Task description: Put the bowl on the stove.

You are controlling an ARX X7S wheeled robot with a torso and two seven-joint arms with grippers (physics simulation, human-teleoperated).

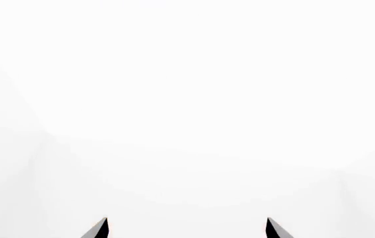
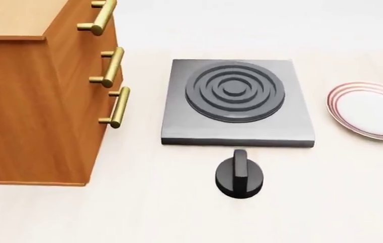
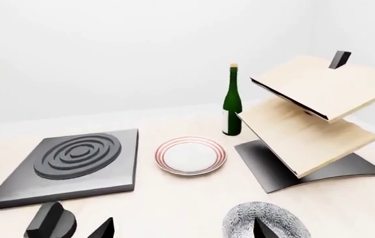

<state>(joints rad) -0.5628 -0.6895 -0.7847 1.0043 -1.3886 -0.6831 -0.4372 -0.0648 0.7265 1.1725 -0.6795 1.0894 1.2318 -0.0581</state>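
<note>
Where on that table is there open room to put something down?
Bare tabletop shows between the stove and the plate, and nearer the camera on either side of the knob. The stove's burner is empty. It is tighter between the drawer cabinet and the stove.

Knob [image 2: 240,173] just before the stove [image 2: 237,101]; drawers [image 2: 39,91] left, plate [image 2: 370,110] right; bowl [image 3: 266,222] seemingly nearer than the plate

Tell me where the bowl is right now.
Only the right wrist view shows the bowl: on the table just under the right claw, nearer the camera than the plate and the two-tier wooden shelf.
</note>
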